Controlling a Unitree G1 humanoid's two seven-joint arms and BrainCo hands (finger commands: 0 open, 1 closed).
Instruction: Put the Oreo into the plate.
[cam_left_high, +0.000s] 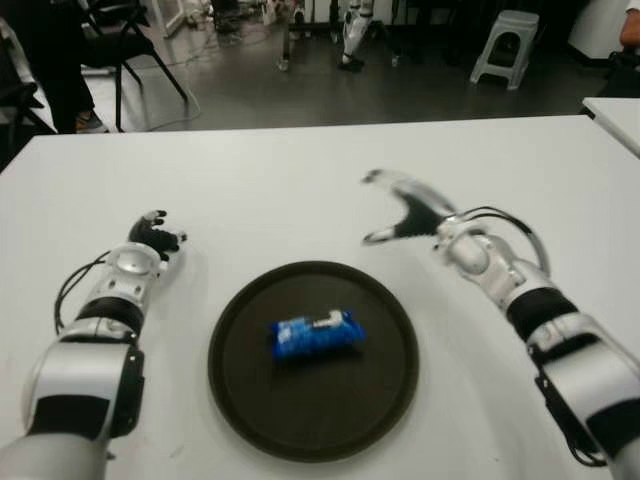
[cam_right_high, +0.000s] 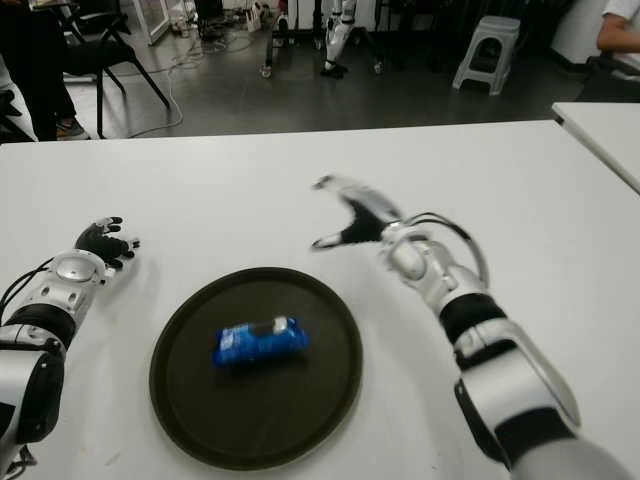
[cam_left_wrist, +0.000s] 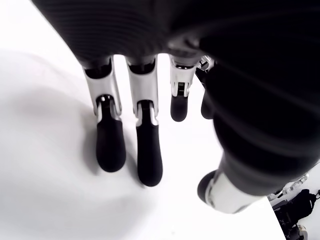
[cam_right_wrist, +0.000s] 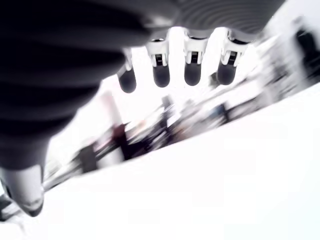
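While the blue Oreo packet (cam_left_high: 317, 334) lies flat near the middle of the round dark brown plate (cam_left_high: 250, 400), neither hand touches it. Packet sits lengthwise across the plate, white logo patch facing up, slightly tilted. Plate sits on the white bench (cam_left_high: 300, 190), close to the robot's edge, between the two arms.

Right hand (cam_left_high: 405, 210) is up off the bench, just beyond the plate's far right rim, fingers spread wide and holding nothing; thumb and fingers form an open V, and the hand looks motion-blurred. Right wrist view confirms it: four dark-tipped fingers (cam_right_wrist: 193, 70) extended straight, thumb apart, nothing between them, bench surface below.

Left hand (cam_left_high: 155, 236) shows to the left of the plate, well apart from it, low at the bench. Left wrist view shows its fingers (cam_left_wrist: 149, 155) extended, relaxed and empty, tips at or very near the white surface; can't tell for sure if they touch.

Background past the bench's far edge: grey floor, a black chair (cam_left_high: 120, 40) at far left, a light grey plastic stool (cam_left_high: 505, 45) at far right, a second white table's corner (cam_left_high: 620, 115) at the right edge. A person's legs (cam_left_high: 55, 60) show by the chair.
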